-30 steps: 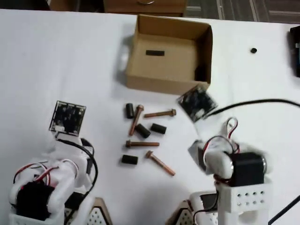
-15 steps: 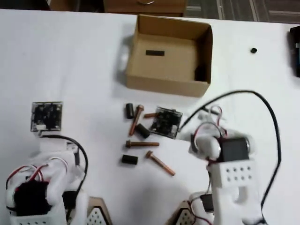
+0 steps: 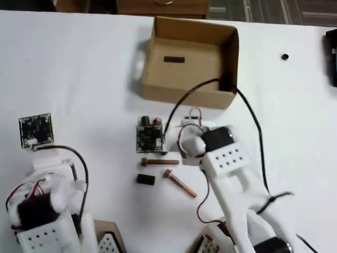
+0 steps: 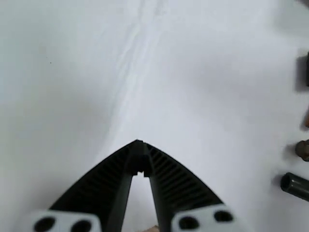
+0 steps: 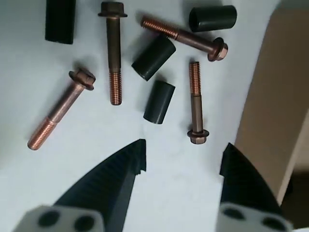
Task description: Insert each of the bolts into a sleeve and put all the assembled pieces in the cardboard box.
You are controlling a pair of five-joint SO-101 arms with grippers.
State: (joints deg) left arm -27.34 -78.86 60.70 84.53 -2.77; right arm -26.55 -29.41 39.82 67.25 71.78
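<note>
Four copper bolts lie loose on the white table, among them one (image 5: 114, 50) beside another (image 5: 195, 101). Black sleeves are scattered between them, such as the sleeve (image 5: 159, 100) nearest my right gripper (image 5: 183, 154). That gripper hangs open just above the pile, with nothing between its fingers. From above, the right arm (image 3: 221, 158) stretches over the pile, leaving two bolts (image 3: 159, 162) (image 3: 180, 183) and a sleeve (image 3: 146, 179) uncovered. The cardboard box (image 3: 189, 89) stands open behind them. My left gripper (image 4: 139, 145) is shut and empty over bare table, to the left of the pile.
A small dark piece (image 3: 174, 59) lies inside the box. A tiny black part (image 3: 285, 56) sits at the far right, near a dark object (image 3: 333, 50) at the table's edge. The right arm's black cable (image 3: 247, 113) loops past the box corner.
The right arm has swung left from beside the box until it is over the bolts and sleeves. The left arm has drifted further left, away from the pile.
</note>
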